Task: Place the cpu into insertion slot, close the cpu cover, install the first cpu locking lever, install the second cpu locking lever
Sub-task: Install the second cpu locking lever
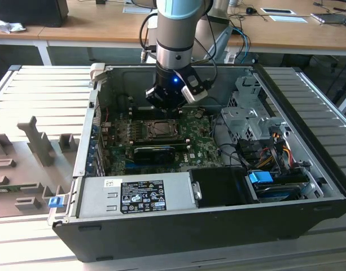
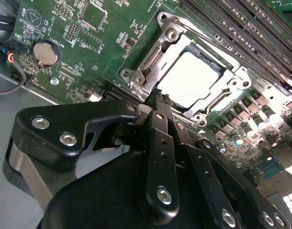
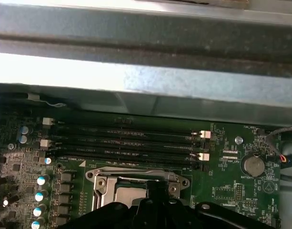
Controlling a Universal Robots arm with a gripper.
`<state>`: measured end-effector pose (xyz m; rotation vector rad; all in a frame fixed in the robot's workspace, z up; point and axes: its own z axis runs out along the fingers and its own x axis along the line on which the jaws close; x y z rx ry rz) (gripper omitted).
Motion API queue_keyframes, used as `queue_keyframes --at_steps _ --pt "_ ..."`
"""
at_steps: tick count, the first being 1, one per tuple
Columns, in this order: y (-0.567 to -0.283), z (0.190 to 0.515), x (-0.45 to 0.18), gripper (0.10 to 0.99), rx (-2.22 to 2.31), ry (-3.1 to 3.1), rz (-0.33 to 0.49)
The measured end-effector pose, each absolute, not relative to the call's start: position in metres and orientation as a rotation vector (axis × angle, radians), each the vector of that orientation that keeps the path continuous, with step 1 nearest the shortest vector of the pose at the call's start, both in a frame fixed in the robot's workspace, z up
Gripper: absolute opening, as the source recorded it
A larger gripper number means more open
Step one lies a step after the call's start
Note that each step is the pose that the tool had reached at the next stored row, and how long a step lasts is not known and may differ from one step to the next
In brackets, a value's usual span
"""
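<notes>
One chip already sits in its slot on the green board: in the second wrist view its pale, flat top shows through the window of the metal cover, which lies flat around it. So, as I judge it, the placing and the closing of the cover are done. Whether either locking lever is hooked down I cannot tell; thin bright rods run along the edges of the frame, but their ends are not clear.

The claw hangs just over the near corner of the socket, its two black fingers drawn together with nothing between them. It holds nothing, and its tip looks close to the frame's edge, though contact cannot be confirmed.

In the exterior view the arm reaches down into the open computer case, above the socket. Around the socket stand rows of memory slots, a round coin battery and small capacitors. The grey power supply box lies well apart at the front, and loose cables gather at the exterior view's right. The case wall and the memory slots crowd the work closely.
</notes>
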<state>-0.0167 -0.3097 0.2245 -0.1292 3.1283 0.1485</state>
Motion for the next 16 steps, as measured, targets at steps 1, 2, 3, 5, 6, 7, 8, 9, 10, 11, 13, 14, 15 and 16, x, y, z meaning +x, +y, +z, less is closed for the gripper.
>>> queue_keyframes --at_steps 1,2,3,5,6,7,8,9,10,11,13,14,15,16 --pt "-0.310 0.225 -0.017 0.106 -0.129 3.128 0.148" --pt "-0.310 0.229 -0.017 0.106 -0.130 3.128 0.149" --pt "-0.310 0.232 -0.017 0.106 -0.130 3.128 0.149" --pt "-0.310 0.235 -0.017 0.106 -0.130 3.128 0.149" --pt "-0.310 0.235 -0.017 0.106 -0.130 3.128 0.149" --pt "-0.310 0.236 -0.017 0.106 -0.129 3.128 0.149" --pt "-0.310 0.236 -0.017 0.106 -0.130 3.128 0.149" --pt "-0.311 0.236 -0.017 0.106 -0.130 3.128 0.149" --pt "-0.312 0.236 -0.017 0.106 -0.130 3.128 0.149" --pt "-0.313 0.236 -0.017 0.106 -0.130 3.128 0.149" --pt "-0.315 0.236 -0.017 0.106 -0.130 3.128 0.149" --pt "-0.316 0.236 -0.017 0.106 -0.130 3.128 0.149" --pt "-0.316 0.237 -0.017 0.106 -0.129 3.128 0.149" --pt "-0.316 0.239 -0.017 0.106 -0.129 3.128 0.149"
